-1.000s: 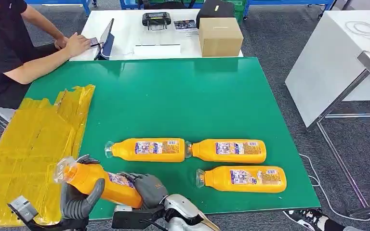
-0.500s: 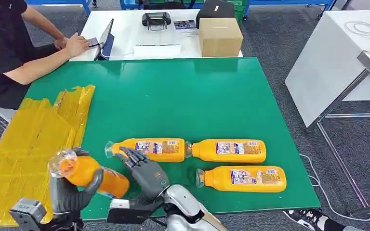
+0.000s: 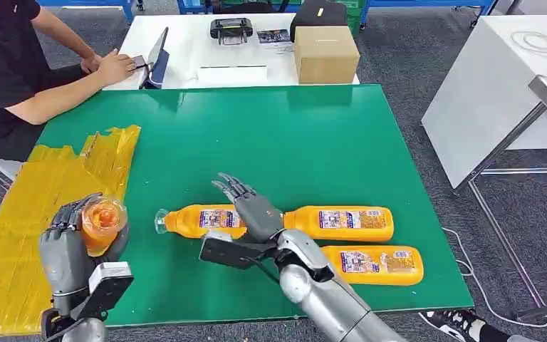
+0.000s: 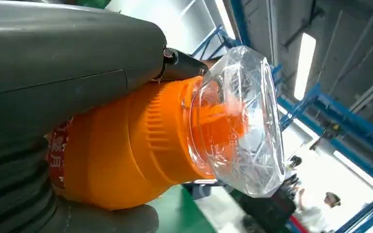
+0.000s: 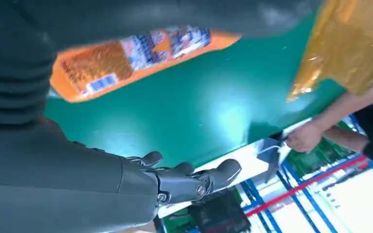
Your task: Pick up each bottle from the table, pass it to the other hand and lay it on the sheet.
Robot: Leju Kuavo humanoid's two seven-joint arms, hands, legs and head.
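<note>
Orange plastic fills my left hand (image 3: 68, 249): I grip one bottle (image 3: 102, 222) with its clear faceted cap turned up toward my head camera, fingers wrapped round its body, the bottle raised over the near left part of the green worktop (image 3: 271, 142) just beside the edge of the yellow sheet (image 3: 43, 214). In the left wrist view the same bottle's ribbed orange shoulder and clear cap (image 4: 240, 121) sit just past my thick grey thumb (image 4: 68, 53), which presses along its side. My right hand (image 3: 253, 206) hangs over the middle of the worktop with its fingers spread apart and holding nothing, above the spot where two lying bottles meet end to end. Those two make a row: the left bottle (image 3: 196, 221) with its clear cap pointing toward the sheet, and the right bottle (image 3: 342, 223) directly to its right, cap touching or nearly touching the first one's base. A third bottle (image 3: 381, 263) lies nearer to me, parallel to the row, partly hidden behind my right forearm. All three lie on their sides on the bare green surface, off the sheet. The crinkled yellow sheet covers the left edge of the worktop. Beyond the far edge, a person in a black top (image 3: 7, 64) sits at a white table with a cardboard box (image 3: 325, 53) on it.
</note>
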